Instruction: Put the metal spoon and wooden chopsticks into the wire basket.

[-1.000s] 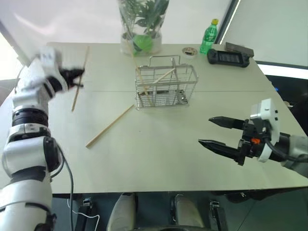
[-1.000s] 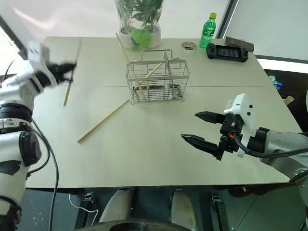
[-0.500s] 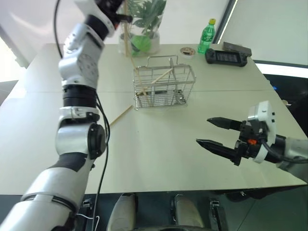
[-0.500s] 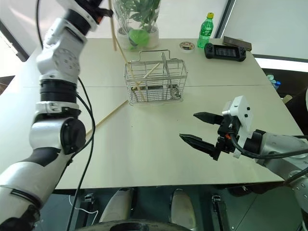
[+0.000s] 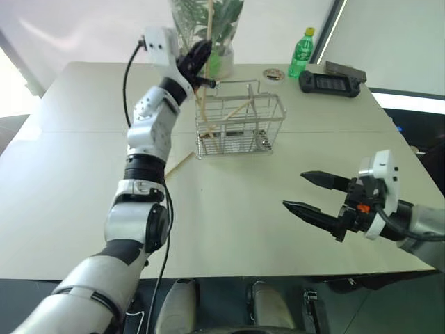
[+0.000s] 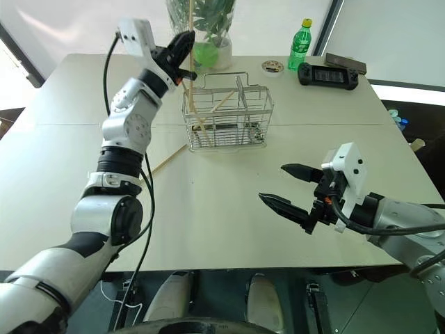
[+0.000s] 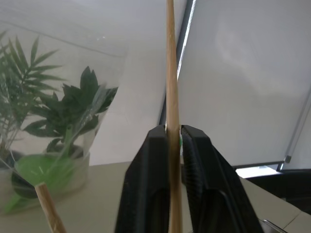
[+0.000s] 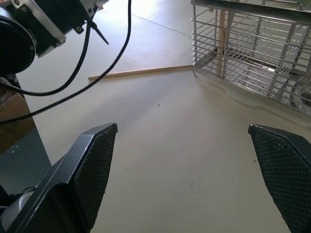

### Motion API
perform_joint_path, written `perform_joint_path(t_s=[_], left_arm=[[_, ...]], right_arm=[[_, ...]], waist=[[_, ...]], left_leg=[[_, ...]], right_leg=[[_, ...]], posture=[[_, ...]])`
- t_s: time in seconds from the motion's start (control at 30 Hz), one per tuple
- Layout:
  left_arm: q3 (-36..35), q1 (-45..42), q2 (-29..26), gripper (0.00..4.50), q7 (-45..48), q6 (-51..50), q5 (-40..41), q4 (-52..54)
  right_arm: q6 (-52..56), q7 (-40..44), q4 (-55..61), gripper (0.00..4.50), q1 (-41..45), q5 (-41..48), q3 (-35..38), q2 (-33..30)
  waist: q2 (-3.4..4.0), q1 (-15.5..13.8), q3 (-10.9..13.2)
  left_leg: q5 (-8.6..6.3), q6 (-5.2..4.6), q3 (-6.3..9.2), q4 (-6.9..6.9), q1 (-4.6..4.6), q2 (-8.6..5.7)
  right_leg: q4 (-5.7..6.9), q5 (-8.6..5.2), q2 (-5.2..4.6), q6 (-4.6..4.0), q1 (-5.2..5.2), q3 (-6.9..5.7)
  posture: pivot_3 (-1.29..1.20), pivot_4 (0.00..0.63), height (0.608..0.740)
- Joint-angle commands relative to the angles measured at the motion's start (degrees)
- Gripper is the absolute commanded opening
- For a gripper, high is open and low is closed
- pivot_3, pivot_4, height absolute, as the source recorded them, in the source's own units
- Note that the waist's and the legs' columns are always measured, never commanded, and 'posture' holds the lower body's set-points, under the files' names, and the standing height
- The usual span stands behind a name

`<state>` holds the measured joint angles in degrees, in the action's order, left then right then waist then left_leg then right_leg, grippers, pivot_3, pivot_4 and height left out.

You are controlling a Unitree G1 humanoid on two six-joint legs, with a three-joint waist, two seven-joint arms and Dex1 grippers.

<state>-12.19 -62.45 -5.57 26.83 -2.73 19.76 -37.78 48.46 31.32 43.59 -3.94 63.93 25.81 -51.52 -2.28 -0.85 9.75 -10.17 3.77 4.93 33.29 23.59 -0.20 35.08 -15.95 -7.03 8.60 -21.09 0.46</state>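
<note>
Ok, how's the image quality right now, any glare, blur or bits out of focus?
Left eye view: bright window glare washes out the upper left; the wire basket is sharp. Left wrist view: the chopstick between the left claw fingers is crisp, the plant vase behind slightly soft. Right wrist view: sunlight bleaches the table at the far end; the right claw fingers look sharp.

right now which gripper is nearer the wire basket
Left. The left gripper is up by the wire basket's top corner; the right gripper hangs apart over the near table.
</note>
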Motion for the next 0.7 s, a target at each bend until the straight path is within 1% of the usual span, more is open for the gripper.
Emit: perform_joint_path(t_s=[0.03, 0.1, 0.17, 0.2, 0.27, 0.37, 0.5, 0.6, 0.67, 0.7], left_arm=[[-0.2, 0.1, 1.0, 2.15, -0.8, 2.2, 0.6, 2.4], [-0.3, 0.6, 1.5, 3.28, -1.2, 1.9, 1.1, 3.8], [-0.8, 0.9, 1.3, 4.31, -1.8, -0.5, 2.5, 6.5], [-0.9, 1.1, 1.0, 4.46, -1.7, -2.2, 3.2, 8.0], [-0.7, 1.7, -0.9, 4.46, -1.1, -7.2, 5.0, 12.9], [-1.1, 2.2, -7.7, 4.46, 0.6, -18.4, 8.8, 22.8], [-1.6, 2.3, -17.8, 4.46, 2.3, -30.4, 11.7, 29.4], [1.3, 4.2, -28.2, 4.46, 7.4, -43.8, 13.6, 33.2], [6.0, 7.7, -36.0, 4.46, 13.9, -51.8, 14.9, 37.2], [8.3, 9.8, -39.2, 4.46, 16.9, -53.3, 15.0, 39.5]], right_arm=[[-1.0, -0.7, 0.5, 4.50, 1.2, 1.9, 2.1, -0.4], [-0.9, -1.1, 0.1, 4.50, 1.5, 2.6, 2.3, -0.6], [-0.9, -1.2, -0.2, 4.50, 1.8, 2.7, 2.2, -0.7], [-0.9, -1.3, -0.4, 4.50, 1.8, 2.7, 2.1, -0.7], [-1.0, -1.6, -0.6, 4.50, 2.2, 2.6, 1.5, -0.5], [-1.1, -2.3, -0.8, 4.50, 2.8, 2.4, 0.5, 0.0], [-1.4, -2.6, -1.1, 4.50, 3.5, 1.8, -0.9, 0.5], [-1.6, -2.6, -1.7, 4.50, 4.0, 1.4, -1.6, 0.8], [-1.7, -2.3, -1.9, 4.50, 4.0, 1.0, -1.9, 0.9], [-1.8, -2.2, -2.0, 4.50, 4.0, 0.9, -2.1, 1.0]], waist=[[0.00, 0.0, 0.0], [0.00, 0.1, 0.0], [0.00, 0.1, 0.0], [0.00, 0.1, 0.0], [0.01, 0.1, 0.0], [0.04, 0.6, 0.0], [0.08, 0.6, 0.0], [0.09, 0.6, 0.0], [0.12, 0.7, 0.0], [0.13, 0.6, 0.0]], left_leg=[[0.00, 0.00, 0.00, 0.00, 0.00, 0.00], [0.00, 0.00, 0.00, 0.00, 0.00, 0.00], [0.00, 0.00, 0.00, 0.00, -0.01, 0.00], [0.00, 0.00, 0.00, 0.00, 0.00, 0.00], [0.00, 0.00, 0.00, 0.00, 0.00, 0.00], [0.00, 0.00, 0.00, -0.02, 0.00, 0.01], [0.00, 0.00, 0.02, -0.06, -0.06, 0.02], [0.00, 0.00, 0.02, -0.05, -0.08, 0.02], [0.00, 0.00, 0.02, -0.06, -0.08, 0.02], [-0.01, 0.00, 0.01, -0.07, -0.08, 0.02]], right_leg=[[0.00, 0.00, 0.00, 0.00, 0.00, 0.00], [0.00, 0.00, 0.00, 0.00, 0.00, 0.00], [0.01, 0.00, 0.00, 0.00, -0.02, 0.00], [0.01, 0.00, 0.00, 0.00, -0.02, 0.00], [0.01, 0.00, 0.00, 0.00, -0.02, 0.00], [0.03, 0.00, 0.01, 0.00, -0.06, 0.02], [0.08, -0.01, 0.04, -0.01, -0.05, 0.02], [0.06, -0.01, 0.04, -0.02, -0.01, 0.03], [0.06, -0.05, 0.04, -0.10, -0.02, 0.04], [0.05, -0.11, 0.04, -0.21, -0.02, 0.05]], posture=[[0.00, 0.150, 0.720], [0.00, 0.150, 0.720], [0.00, 0.150, 0.720], [0.00, 0.150, 0.720], [0.00, 0.150, 0.720], [0.00, 0.150, 0.720], [0.00, 0.150, 0.720], [0.00, 0.150, 0.720], [0.00, 0.150, 0.720], [0.00, 0.150, 0.720]])
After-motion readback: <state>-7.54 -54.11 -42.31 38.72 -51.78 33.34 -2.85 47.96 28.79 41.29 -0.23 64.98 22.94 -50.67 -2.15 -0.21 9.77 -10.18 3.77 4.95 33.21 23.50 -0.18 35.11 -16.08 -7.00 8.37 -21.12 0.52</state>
